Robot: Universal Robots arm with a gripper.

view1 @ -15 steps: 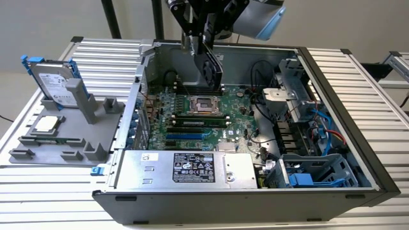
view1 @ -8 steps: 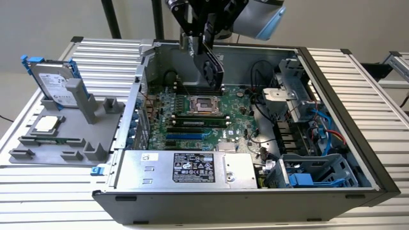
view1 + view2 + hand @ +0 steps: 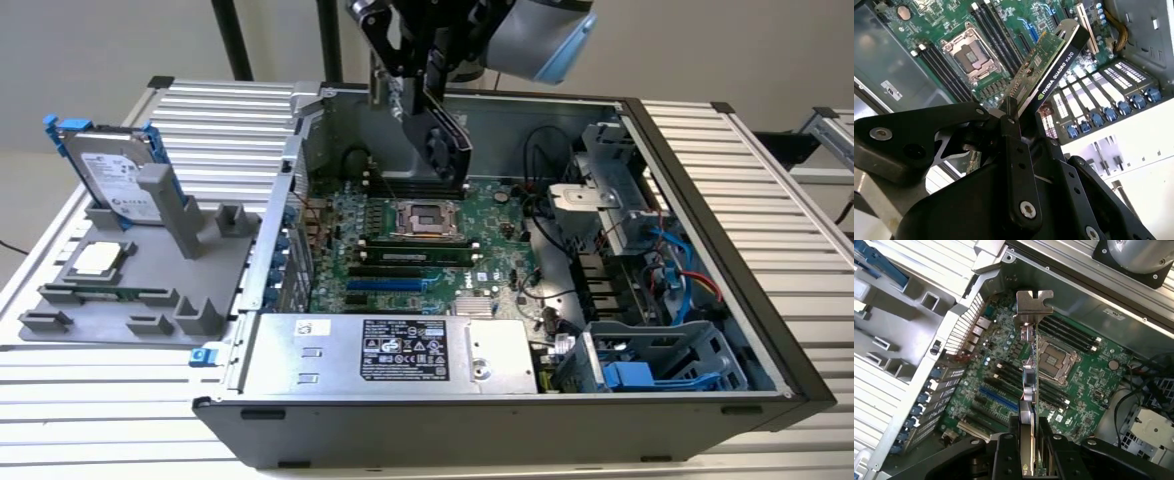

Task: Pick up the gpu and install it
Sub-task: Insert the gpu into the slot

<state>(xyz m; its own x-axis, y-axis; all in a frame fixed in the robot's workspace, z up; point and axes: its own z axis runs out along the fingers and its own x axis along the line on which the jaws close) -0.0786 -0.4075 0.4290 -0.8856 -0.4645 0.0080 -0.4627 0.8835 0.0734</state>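
The fingers (image 3: 1048, 452) are pressed onto the gpu (image 3: 1030, 367), pinching it across its two flat faces around the middle of its length. My guess is that this grip was chosen to keep the bracket and the long edges free of the fingers, so nothing of the arm stands between the card and the board.

The card hangs in the air inside the open case (image 3: 467, 430), above the motherboard (image 3: 400, 250). It is close to the processor socket (image 3: 424, 215) but clear of it, tilted rather than plumb, and seated in no slot.

The first wrist view looks straight along the card's thin edge. It shows how that edge lines up beside the socket and with the blue expansion slot (image 3: 999, 397) a little further from it.

The second wrist view shows the faces instead, green board on one side and black shroud on the other. It also shows the row of rear openings with blue latches (image 3: 1104, 115) beyond the socket.

The exterior view gives the card's height above the socket. It also shows the hard drive (image 3: 114, 170) standing in a grey fixture (image 3: 134, 320) on the bench (image 3: 774, 170), outside the case and well away from the socket.
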